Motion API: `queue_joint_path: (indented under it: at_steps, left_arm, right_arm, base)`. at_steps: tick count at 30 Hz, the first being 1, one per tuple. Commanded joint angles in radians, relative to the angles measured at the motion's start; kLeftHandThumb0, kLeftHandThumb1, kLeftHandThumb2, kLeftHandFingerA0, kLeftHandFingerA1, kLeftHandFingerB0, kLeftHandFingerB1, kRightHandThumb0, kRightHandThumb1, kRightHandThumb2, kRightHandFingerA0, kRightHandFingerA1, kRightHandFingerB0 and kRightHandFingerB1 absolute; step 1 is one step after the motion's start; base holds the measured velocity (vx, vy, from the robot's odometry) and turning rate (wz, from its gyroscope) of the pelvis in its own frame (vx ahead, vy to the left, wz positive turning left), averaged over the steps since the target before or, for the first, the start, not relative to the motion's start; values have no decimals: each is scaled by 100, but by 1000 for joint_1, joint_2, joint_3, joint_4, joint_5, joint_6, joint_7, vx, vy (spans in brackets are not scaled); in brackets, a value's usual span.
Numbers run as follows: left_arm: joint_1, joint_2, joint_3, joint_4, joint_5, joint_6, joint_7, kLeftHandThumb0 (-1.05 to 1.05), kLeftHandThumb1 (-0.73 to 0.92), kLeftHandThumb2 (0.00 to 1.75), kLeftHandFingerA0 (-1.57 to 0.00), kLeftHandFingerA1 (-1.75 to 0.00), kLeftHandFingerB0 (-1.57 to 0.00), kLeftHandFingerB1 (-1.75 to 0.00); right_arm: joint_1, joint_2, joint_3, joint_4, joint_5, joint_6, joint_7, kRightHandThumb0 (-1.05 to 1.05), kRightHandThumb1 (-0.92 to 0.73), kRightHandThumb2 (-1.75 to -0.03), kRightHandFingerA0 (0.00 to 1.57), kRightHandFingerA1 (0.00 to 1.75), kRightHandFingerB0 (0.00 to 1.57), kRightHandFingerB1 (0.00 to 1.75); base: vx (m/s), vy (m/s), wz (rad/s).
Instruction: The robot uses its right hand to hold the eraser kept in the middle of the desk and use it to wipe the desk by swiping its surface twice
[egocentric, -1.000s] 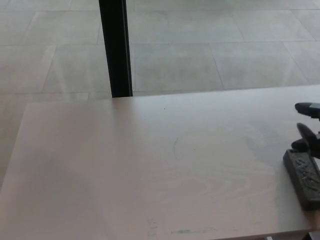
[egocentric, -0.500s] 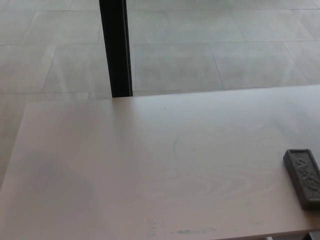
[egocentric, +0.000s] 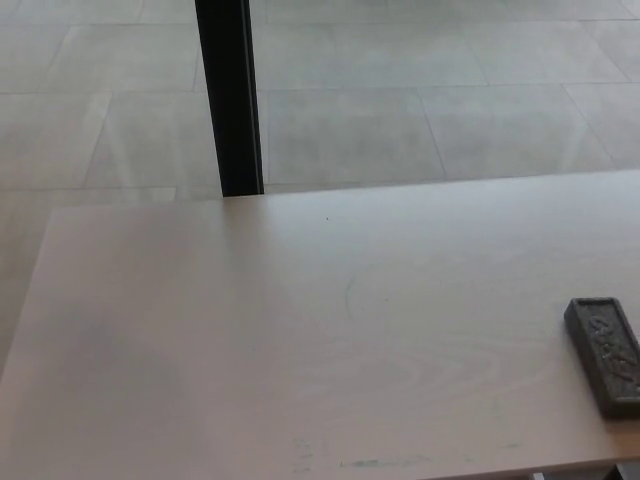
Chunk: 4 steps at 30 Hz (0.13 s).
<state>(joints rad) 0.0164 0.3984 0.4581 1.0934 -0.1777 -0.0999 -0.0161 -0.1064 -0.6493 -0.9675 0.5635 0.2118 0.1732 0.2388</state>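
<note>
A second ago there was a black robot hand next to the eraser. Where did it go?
The right hand pulled away off the picture's right edge, leaving the eraser free. The eraser stayed flat near the desk's right edge. Neither hand shows now.

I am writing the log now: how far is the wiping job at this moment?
Done: the eraser lies flat at the right edge of the desk, with no hand on it. In hand: nothing, as neither robot hand is in view. Left: faint marks remain near the front edge, so I cannot tell whether both swipes are finished.
</note>
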Motion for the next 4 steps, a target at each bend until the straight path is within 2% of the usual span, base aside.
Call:
queue_joint_path:
  at_steps: [1,4]
  left_arm:
    - [16,10,16,-31,-22,2,22,-44,41,82,-80,-83,-67,-72]
    - [26,14,14,-38,-17,-1,22,-47,41,83,-81,-82,-67,-72]
  right_arm:
    - [127,43,-289,311,189,-237,-213,-76,-76,-63,81,92,44,82]
    - [140,88,-300,338,198,-231,-228,-71,-78,-63,83,99,39,81]
  base:
    - [0,0,0]
    - [0,0,0]
